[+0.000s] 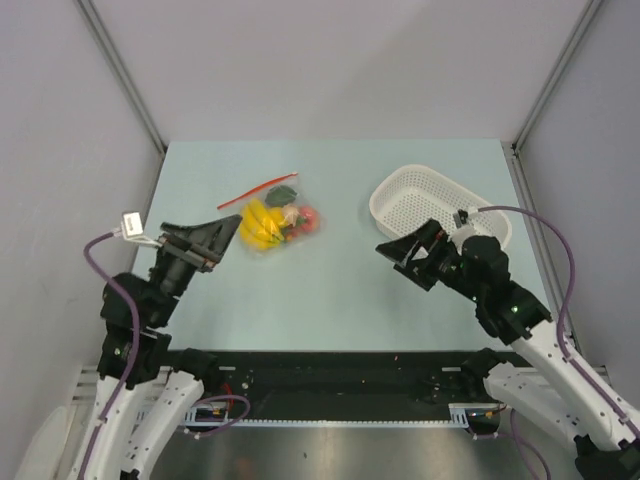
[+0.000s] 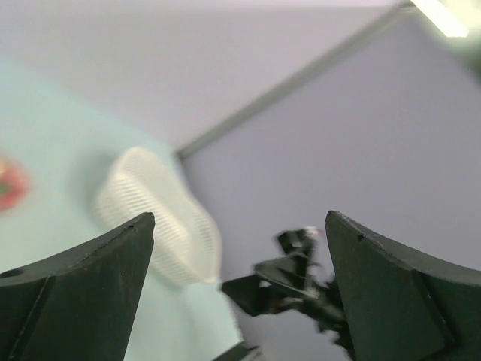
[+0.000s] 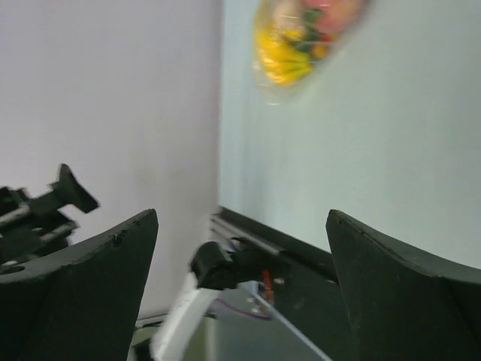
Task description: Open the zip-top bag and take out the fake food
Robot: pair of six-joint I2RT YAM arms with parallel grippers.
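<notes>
The zip-top bag point(image 1: 275, 218) lies on the table left of centre, its red zip strip point(image 1: 257, 188) at the far side. Inside it show the fake food: a yellow banana bunch point(image 1: 261, 225), a dark green piece point(image 1: 283, 193) and a red piece point(image 1: 307, 218). The bag also shows blurred in the right wrist view point(image 3: 304, 37). My left gripper point(image 1: 222, 238) is open and empty, held above the table just left of the bag. My right gripper point(image 1: 402, 252) is open and empty, to the right of the bag and near the basket.
A white perforated basket point(image 1: 437, 203) stands at the back right of the table; it also shows blurred in the left wrist view point(image 2: 161, 214). Grey walls enclose the table on three sides. A black rail point(image 1: 330, 365) runs along the near edge.
</notes>
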